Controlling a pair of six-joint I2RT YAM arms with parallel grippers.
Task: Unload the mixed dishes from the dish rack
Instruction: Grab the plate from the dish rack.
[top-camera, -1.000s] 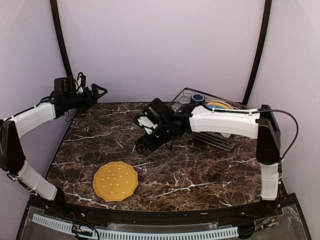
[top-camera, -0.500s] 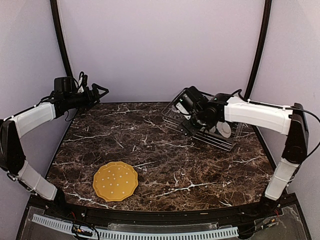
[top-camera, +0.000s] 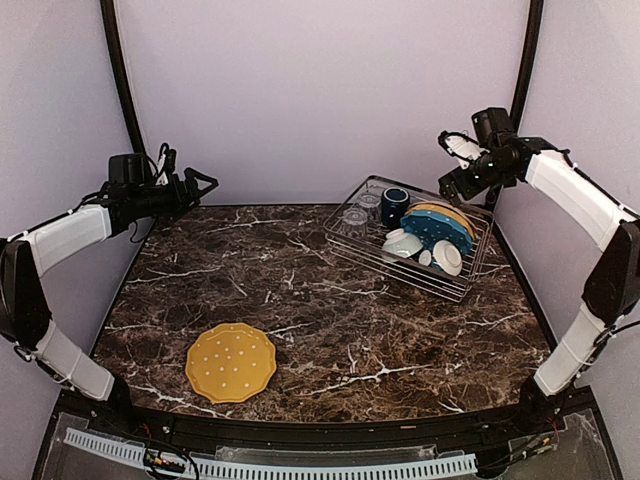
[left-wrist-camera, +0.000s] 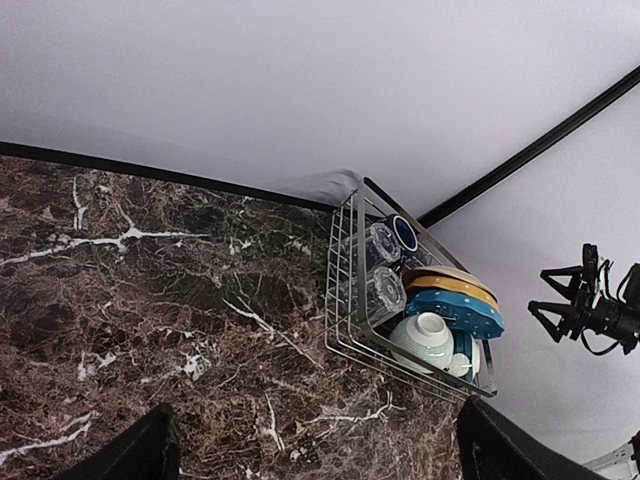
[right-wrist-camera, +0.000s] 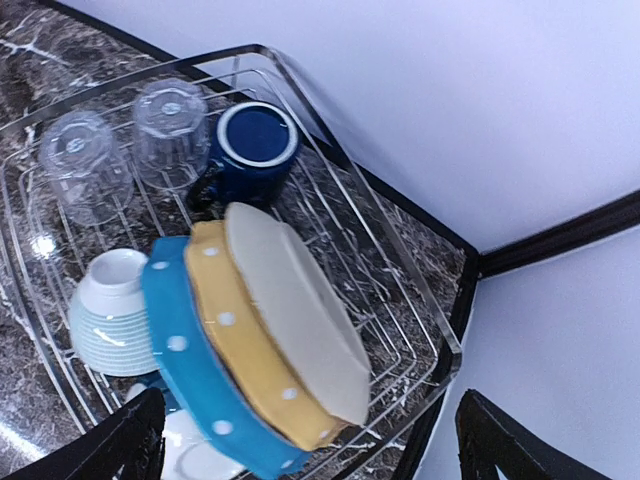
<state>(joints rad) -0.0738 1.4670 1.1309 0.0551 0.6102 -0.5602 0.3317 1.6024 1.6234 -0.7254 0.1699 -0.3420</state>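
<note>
The dish rack (top-camera: 440, 285) stands at the back right of the table. In it a blue dotted plate (right-wrist-camera: 190, 370), a yellow plate (right-wrist-camera: 245, 340) and a cream plate (right-wrist-camera: 295, 310) lean together, beside a navy mug (right-wrist-camera: 255, 140), two upturned glass tumblers (right-wrist-camera: 78, 160) and white bowls (right-wrist-camera: 110, 315). My right gripper (top-camera: 452, 165) hovers open and empty above the rack's far right corner. Another yellow dotted plate (top-camera: 231, 361) lies flat on the table at the front left. My left gripper (top-camera: 200, 185) hangs open and empty over the back left corner, far from the rack (left-wrist-camera: 340, 290).
The table is dark marble (top-camera: 330, 320). Black frame posts (top-camera: 515, 100) rise close behind the rack and my right arm, and another post (top-camera: 120, 80) stands at the back left. Lilac walls close in the back and both sides.
My right arm has swung from the middle of the table back and up to the rack's far right corner. The yellow plate on the table and my left arm have not moved.
</note>
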